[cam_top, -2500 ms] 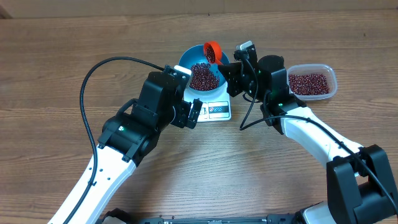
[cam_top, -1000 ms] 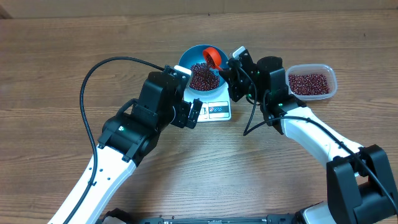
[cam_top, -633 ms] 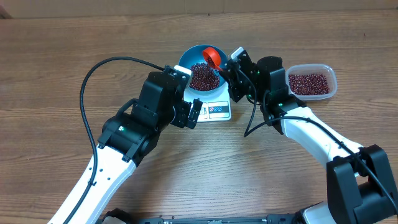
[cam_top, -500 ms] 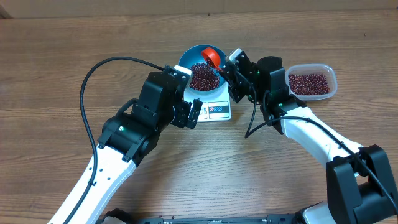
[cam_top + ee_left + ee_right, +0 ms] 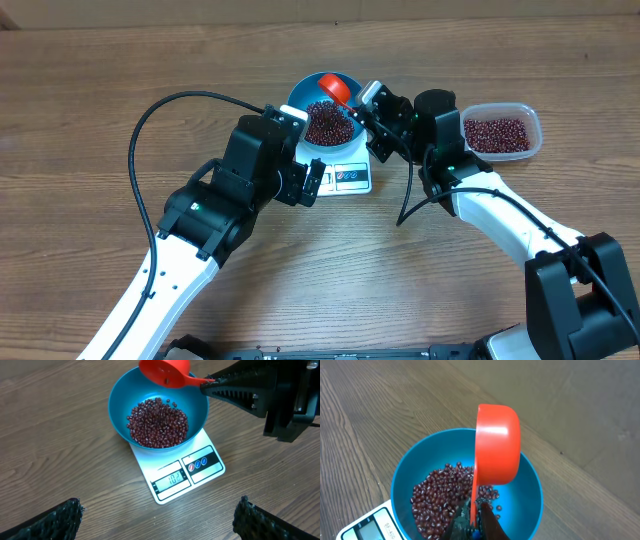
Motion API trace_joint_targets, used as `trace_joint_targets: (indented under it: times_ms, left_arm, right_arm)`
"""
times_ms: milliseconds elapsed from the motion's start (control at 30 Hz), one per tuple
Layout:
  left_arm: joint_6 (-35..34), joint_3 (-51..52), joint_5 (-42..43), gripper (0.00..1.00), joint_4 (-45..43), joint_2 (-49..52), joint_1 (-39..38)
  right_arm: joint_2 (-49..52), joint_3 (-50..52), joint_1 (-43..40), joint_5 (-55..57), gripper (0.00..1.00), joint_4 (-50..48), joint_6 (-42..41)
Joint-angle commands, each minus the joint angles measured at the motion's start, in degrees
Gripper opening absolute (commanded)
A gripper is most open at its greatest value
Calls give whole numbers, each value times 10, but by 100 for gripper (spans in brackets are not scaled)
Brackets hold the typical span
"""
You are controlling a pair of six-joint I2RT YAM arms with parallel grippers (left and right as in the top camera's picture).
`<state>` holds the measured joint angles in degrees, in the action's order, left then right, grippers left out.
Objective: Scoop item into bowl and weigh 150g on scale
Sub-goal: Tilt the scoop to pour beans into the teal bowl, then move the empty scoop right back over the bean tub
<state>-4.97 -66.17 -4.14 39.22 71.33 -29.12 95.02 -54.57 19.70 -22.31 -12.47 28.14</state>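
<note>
The left gripper [image 5: 159, 510] sits nearest, spread as wide as it goes with nothing in its grasp. In its wrist view the two dark fingertips [image 5: 60, 522] stand in the bottom corners with only bare wood between them, and from overhead it hangs just beside the front left corner of the scale [image 5: 185, 472]. A black cable [image 5: 190, 95] arcs from this arm out over the wooden table [image 5: 100, 80]. The white scale lies flat, its front strip toward the left arm. The display [image 5: 173, 479] is lit, but its digits are too small to read with any certainty, and the blue-marked buttons [image 5: 201, 462] sit beside it. The blue bowl [image 5: 197, 410] stands on the scale's platform and overhangs it on both sides. A loose heap of dark red-brown beans [image 5: 159, 422] covers its bottom and climbs a little up the wall. The right gripper [image 5: 472, 522] reaches in from the right, clamped tight on the thin handle of a red scoop [image 5: 497, 442]. The scoop is held above the bowl's far rim, tipped over so that its rounded back faces the right wrist camera. Well to the right, behind the right arm, a clear plastic tub [image 5: 533, 140] rests on the table, filled with more of the same beans.
</note>
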Motion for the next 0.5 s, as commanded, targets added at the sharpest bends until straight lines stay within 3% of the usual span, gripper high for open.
trace_joint_targets:
  times_ms: [0,267,467]
  left_arm:
    - [3,-15,-5,99,-1,2,2]
    - [3,-15,-5,100,-1,2,2]
    - [3,-15,-5,99,-1,2,2]
  right_arm:
    - [-13,-2,2,-9,4,-6,9]
    - [-48,-2,2,26,4,21,-9]
    - [-135,-3,-13,103,4,126,-83]
